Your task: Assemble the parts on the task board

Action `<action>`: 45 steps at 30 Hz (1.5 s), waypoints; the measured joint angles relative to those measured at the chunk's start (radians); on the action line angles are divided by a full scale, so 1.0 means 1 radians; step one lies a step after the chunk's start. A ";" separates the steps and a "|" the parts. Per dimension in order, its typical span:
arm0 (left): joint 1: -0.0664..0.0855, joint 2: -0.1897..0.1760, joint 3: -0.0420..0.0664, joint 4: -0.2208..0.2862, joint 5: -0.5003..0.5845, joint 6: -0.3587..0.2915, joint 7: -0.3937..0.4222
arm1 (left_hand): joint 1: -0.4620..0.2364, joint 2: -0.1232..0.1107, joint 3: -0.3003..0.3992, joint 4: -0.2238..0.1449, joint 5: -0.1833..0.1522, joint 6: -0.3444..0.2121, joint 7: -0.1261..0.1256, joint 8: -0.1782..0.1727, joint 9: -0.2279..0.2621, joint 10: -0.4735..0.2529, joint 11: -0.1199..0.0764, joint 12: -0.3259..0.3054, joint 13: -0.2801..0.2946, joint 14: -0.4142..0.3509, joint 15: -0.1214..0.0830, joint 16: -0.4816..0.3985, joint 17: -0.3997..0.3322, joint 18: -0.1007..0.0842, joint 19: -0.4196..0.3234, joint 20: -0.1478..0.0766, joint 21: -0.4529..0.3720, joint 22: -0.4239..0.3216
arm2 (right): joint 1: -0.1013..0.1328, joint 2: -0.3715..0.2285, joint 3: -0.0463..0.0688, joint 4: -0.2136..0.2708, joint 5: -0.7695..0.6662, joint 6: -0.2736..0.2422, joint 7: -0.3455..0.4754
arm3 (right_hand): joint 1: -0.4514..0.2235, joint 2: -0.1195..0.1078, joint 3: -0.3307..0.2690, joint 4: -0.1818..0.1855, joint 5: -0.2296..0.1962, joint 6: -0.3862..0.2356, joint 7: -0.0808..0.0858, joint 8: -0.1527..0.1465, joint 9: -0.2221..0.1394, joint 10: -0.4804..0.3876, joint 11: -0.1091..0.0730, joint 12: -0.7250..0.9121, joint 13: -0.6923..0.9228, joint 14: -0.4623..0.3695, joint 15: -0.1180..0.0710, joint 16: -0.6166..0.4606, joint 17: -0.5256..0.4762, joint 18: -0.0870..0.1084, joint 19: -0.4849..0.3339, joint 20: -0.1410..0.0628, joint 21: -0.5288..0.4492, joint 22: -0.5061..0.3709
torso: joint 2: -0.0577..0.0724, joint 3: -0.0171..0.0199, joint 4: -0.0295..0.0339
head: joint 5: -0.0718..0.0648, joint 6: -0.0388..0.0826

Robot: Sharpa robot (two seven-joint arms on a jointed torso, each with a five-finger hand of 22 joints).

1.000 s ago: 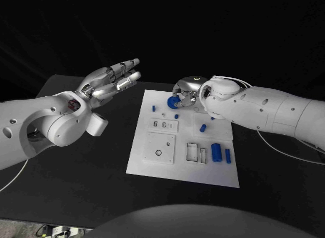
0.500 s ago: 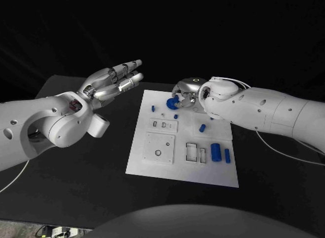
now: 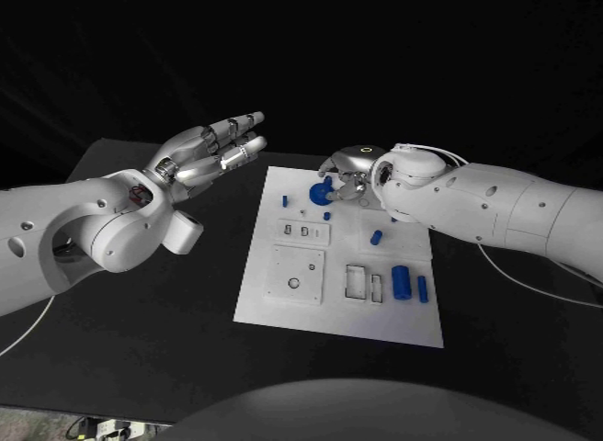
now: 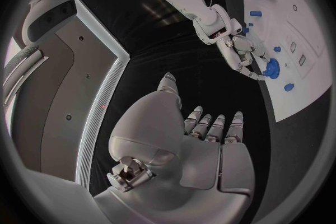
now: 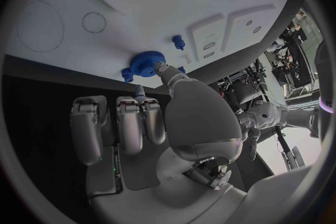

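— Where did we have the round blue toothed gear (image 3: 322, 191)?

— At the far end of the flat white rectangular task board (image 3: 291, 311), being let go by the fingertips of our silver right hand (image 3: 344, 176). From the right wrist we saw the thumb against the gear's rim and the gear right at the board's far edge, with a small blue peg (image 5: 178, 42) standing on the board just beside it. Whether the gear was touching the board we could not tell.

— And our silver left hand (image 3: 211, 147)?

— Released, fingers spread, palm up, holding nothing, off the board's far left corner above the black table (image 3: 142, 312).

— Which step was that, by our reckoning?

— We judged it the release of the gear. The long blue cylinder (image 3: 401, 281) and the slim blue bar (image 3: 422, 289) lay loose nearer us on the board, so most of the assembly looked undone.

— What did the next move call for?

— Opening the right hand fully, then drawing it away from the gear, we thought.
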 measured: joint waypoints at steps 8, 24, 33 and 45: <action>0.000 -0.001 0.000 -0.004 -0.001 0.000 -0.001 | 0.000 0.000 0.000 0.000 0.000 0.000 0.000 0.000 0.000 0.004 0.004 0.000 0.000 0.000 0.000 0.000 0.000 0.000 0.002 0.002 0.000 0.000 | -0.002 -0.052 0.000 0.032 0.010 -0.054 0.026 | -0.034 0.024 -0.049 0.040 -0.136 0.058 0.008 0.013 -0.030 0.000 0.000 0.000 0.000 0.000 0.000 0.000 0.000 0.000 0.000 0.000 0.000 0.000 | -0.001 0.0003 -0.0027 | 0.003 0.000; -0.001 0.021 -0.001 -0.028 -0.001 0.000 -0.001 | 0.024 0.016 0.000 0.000 0.010 0.000 0.007 0.004 0.001 0.004 0.004 0.000 0.001 0.000 0.000 0.000 0.000 0.000 0.007 0.000 0.008 0.000 | 0.038 -0.361 -0.002 0.236 0.075 -0.160 0.050 | 0.042 0.018 -0.022 0.062 -0.061 0.128 0.009 0.011 -0.066 -0.477 0.007 -0.833 -0.373 0.002 -0.013 -0.194 0.000 0.047 -0.086 -0.014 -0.245 0.001 | -0.020 -0.0027 -0.0250 | 0.002 0.000; -0.001 0.036 -0.001 -0.044 -0.002 0.000 -0.001 | 0.038 0.014 0.000 0.000 0.015 0.004 0.011 0.004 0.001 0.007 0.014 0.004 0.005 0.000 0.000 0.000 0.001 0.000 0.011 0.003 0.008 0.000 | 0.023 -0.441 -0.004 0.235 0.090 -0.189 0.034 | 0.071 -0.015 0.020 0.079 -0.022 0.181 -0.009 0.012 -0.076 -0.537 0.061 -1.201 -0.699 0.002 0.031 -0.235 0.000 0.047 -0.070 0.027 -0.273 0.001 | -0.023 -0.0002 -0.0360 | 0.005 0.000; -0.002 0.039 -0.001 -0.050 -0.002 0.003 0.000 | 0.042 0.018 0.000 0.000 0.015 0.004 0.011 0.004 0.001 0.011 0.018 0.004 0.005 0.000 0.000 0.004 0.003 0.000 0.011 0.003 0.012 0.000 | -0.011 -0.453 -0.003 0.194 0.068 -0.194 0.021 | 0.059 -0.027 -0.048 0.097 -0.190 0.184 -0.011 0.012 -0.090 -0.389 0.011 -0.732 -0.324 -0.066 -0.007 -0.332 -0.057 0.063 -0.141 -0.007 -0.397 0.000 | -0.024 -0.0013 -0.0381 | -0.003 0.000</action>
